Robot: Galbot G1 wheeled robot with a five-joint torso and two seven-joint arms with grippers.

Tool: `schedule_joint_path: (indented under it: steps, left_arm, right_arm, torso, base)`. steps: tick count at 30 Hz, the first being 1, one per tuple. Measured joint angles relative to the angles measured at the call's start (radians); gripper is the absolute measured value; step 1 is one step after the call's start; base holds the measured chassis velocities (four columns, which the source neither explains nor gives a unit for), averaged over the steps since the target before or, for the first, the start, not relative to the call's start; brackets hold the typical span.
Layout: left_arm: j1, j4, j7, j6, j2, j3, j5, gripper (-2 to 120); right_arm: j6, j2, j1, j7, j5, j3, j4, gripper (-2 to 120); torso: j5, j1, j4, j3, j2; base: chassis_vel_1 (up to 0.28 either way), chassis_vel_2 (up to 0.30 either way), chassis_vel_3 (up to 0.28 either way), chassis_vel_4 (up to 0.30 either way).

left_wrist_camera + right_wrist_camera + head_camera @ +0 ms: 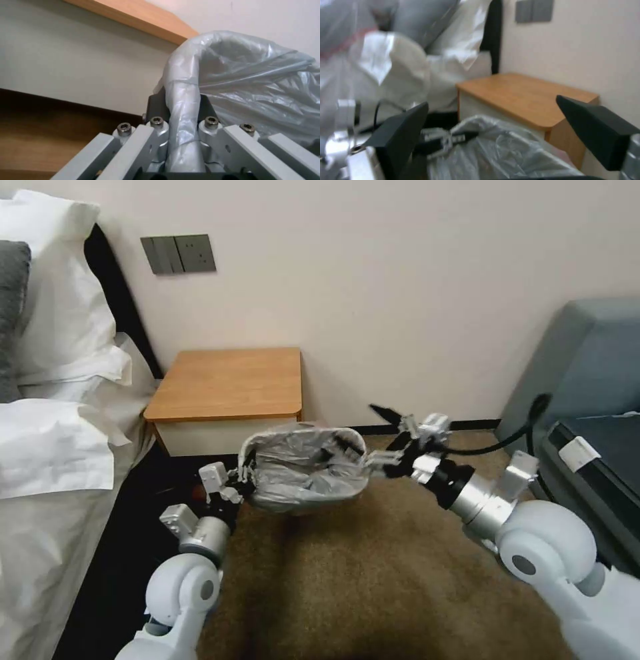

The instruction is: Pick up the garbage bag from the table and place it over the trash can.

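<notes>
The grey garbage bag [303,467] is spread over the trash can, which is held up above the carpet in front of the table [227,380]. The film hides most of the can; its rolled rim [184,140] shows through the plastic. My left gripper [248,473] is at the bag's left edge; in the left wrist view its fingers [156,106] are shut on the film-covered rim. My right gripper [370,435] is at the bag's right edge, open. In the right wrist view its dark fingers [593,125] stand wide apart above the bag [506,155] with nothing between them.
A bed with white pillows [53,380] lies along the left. A grey upholstered seat [587,367] and a dark case [600,447] stand at the right. Brown carpet [373,580] stretches in front of the can. The wall is close behind the table.
</notes>
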Motion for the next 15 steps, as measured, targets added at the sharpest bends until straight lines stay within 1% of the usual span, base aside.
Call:
schedule_joint_path:
  steps: [1, 3, 4, 6, 7, 9, 10, 11, 14, 15]
  left_arm:
    - [0.001, -0.003, 0.0, 0.0, 0.0, 0.004, 0.009, 6]
    - [0.002, -0.004, 0.0, 0.0, 0.0, 0.006, 0.013, 6]
    - [0.004, -0.009, 0.0, 0.0, 0.0, 0.011, 0.024, 6]
    - [0.01, -0.017, 0.0, 0.0, 0.001, 0.018, 0.045, 6]
    - [0.01, -0.017, 0.0, 0.0, 0.001, 0.018, 0.045, 6]
    - [0.013, -0.019, 0.0, -0.002, 0.001, 0.021, 0.062, 6]
    - [0.015, -0.02, 0.001, -0.006, 0.001, 0.023, 0.078, 6]
    - [0.015, -0.02, 0.001, -0.006, 0.001, 0.023, 0.078, 6]
    - [0.019, -0.02, 0.004, -0.016, -0.001, 0.029, 0.108, 6]
    - [0.019, -0.02, 0.004, -0.016, -0.001, 0.029, 0.108, 6]
  right_arm:
    - [-0.001, -0.014, 0.03, -0.004, -0.022, -0.032, -0.012, 95]
    - [-0.001, -0.021, 0.045, -0.007, -0.033, -0.05, -0.019, 92]
    - [-0.003, -0.036, 0.093, -0.014, -0.069, -0.103, -0.038, 86]
    - [-0.007, -0.05, 0.192, -0.025, -0.126, -0.216, -0.077, 78]
    - [-0.007, -0.05, 0.192, -0.025, -0.126, -0.216, -0.077, 78]
    - [-0.01, -0.052, 0.251, -0.035, -0.16, -0.284, -0.099, 70]
    - [-0.015, -0.05, 0.298, -0.041, -0.188, -0.333, -0.118, 64]
    - [-0.015, -0.05, 0.298, -0.041, -0.188, -0.333, -0.118, 64]
    - [-0.033, -0.039, 0.387, -0.051, -0.231, -0.424, -0.148, 51]
    - [-0.033, -0.039, 0.387, -0.051, -0.231, -0.424, -0.148, 51]
  torso:
    - [-0.0001, 0.0, 0.0001, 0.0, 0.0]
    - [0.0001, 0.0, 0.0001, 0.0, 0.0]
    - [0.0002, 0.0, 0.0, 0.0, 0.0]
    - [0.0002, 0.0, 0.0, 0.0, 0.0]
    - [0.0002, 0.0, 0.0, 0.0, 0.0]
    - [-0.0001, 0.0, 0.0, 0.0, 0.0]
    - [0.0, 0.0, 0.0, 0.0, 0.0]
    - [0.0, 0.0, 0.0, 0.0, 0.0]
    - [0.0, 0.0, 0.0002, 0.0, 0.0]
    - [0.0, 0.0, 0.0002, 0.0, 0.0]
  base:
    - [0.0, 0.0, 0.0, 0.0]
    - [0.0, 0.0, 0.0, 0.0]
    - [0.0, 0.0, 0.0, 0.0]
    - [0.0, 0.0, 0.0, 0.0]
    - [0.0, 0.0, 0.0, 0.0]
    - [0.0, 0.0, 0.0, 0.0]
    - [0.0, 0.0, 0.0, 0.0]
    - [0.0, 0.0, 0.0, 0.0]
    - [0.0, 0.0, 0.0, 0.0]
    - [0.0, 0.0, 0.0, 0.0]
